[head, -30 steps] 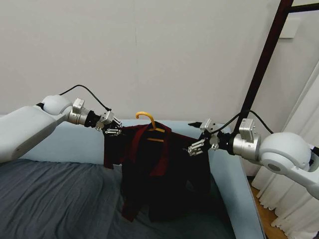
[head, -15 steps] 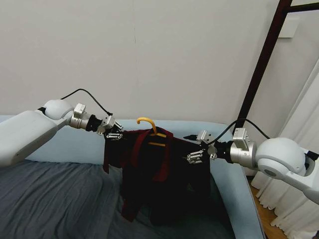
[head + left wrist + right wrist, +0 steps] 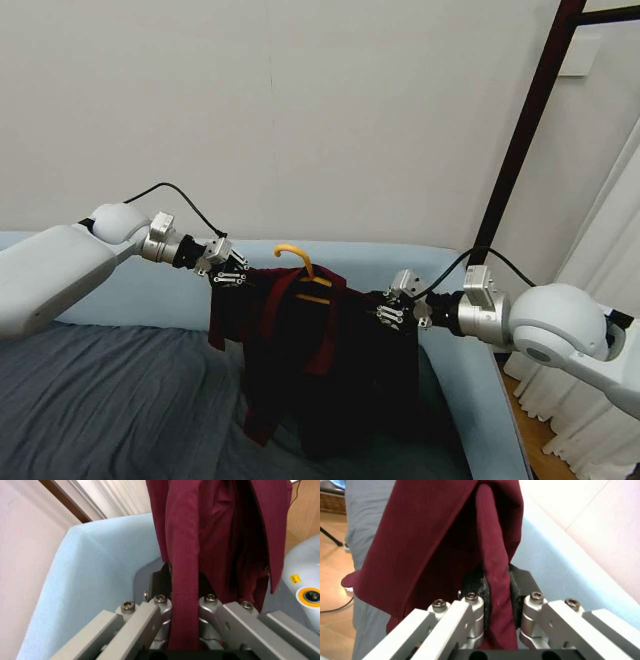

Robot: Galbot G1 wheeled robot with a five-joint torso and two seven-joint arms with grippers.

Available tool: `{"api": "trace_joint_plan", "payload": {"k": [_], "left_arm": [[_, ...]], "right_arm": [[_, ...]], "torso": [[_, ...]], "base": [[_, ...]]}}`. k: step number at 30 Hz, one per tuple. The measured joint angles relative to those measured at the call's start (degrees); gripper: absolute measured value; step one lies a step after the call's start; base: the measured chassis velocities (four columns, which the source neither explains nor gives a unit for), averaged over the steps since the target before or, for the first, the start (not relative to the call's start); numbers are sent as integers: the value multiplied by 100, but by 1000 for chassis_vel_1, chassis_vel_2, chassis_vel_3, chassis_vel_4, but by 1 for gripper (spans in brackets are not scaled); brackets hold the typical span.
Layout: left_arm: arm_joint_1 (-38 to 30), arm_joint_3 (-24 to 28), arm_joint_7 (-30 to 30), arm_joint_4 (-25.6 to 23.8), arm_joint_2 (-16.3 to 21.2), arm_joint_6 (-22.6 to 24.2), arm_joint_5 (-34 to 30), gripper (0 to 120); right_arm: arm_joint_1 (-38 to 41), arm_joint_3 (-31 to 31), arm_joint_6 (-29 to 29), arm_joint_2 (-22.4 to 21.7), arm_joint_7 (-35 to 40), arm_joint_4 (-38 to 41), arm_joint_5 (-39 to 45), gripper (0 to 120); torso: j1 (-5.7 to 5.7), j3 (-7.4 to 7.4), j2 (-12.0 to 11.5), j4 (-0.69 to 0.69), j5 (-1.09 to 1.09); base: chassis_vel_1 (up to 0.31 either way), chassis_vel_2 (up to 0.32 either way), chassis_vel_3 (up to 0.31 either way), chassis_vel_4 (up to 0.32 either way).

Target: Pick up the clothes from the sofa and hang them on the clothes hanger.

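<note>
A dark red garment hangs on a yellow hanger above the pale blue sofa, stretched between both arms. My left gripper is shut on the garment's left shoulder; its wrist view shows a fold of maroon cloth pinched between the fingers. My right gripper is shut on the right shoulder, with the red fabric clamped between its fingers. The garment's lower part drapes onto the sofa seat.
A grey cover lies over the sofa seat. A dark wooden rack post rises at the right, by white curtains. A plain white wall stands behind.
The right gripper has dropped lower and moved left, toward the garment's middle. The left gripper has sunk slightly. The garment hangs a little lower and narrower.
</note>
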Motion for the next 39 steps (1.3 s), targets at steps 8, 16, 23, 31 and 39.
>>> {"api": "trace_joint_plan", "payload": {"k": [8,16,23,31,39], "left_arm": [[92,-5,-135,-112,105,-53,2,4],[173,-145,-318,-321,322,-40,-37,28],[125,-227,-346,-409,479,-94,-47,54],[394,-813,-552,-646,818,-157,-131,81],[2522,-2785,-1844,-1931,1648,-221,-116,100]], "right_arm": [[-138,87,133,-15,-37,-63,-3,8],[-160,157,135,15,43,-153,109,8],[-204,227,84,-37,139,-159,349,8],[-357,435,-11,-129,450,-171,733,8],[-607,739,-176,-91,1020,-199,963,8]], "torso": [[0,0,1,0,0],[0,0,0,1,-1],[0,0,1,0,0],[0,0,0,-1,0],[0,-1,0,-1,-3]], "base": [[0,0,0,0],[0,0,0,0],[0,0,0,0],[0,0,0,0],[0,0,0,0]]}}
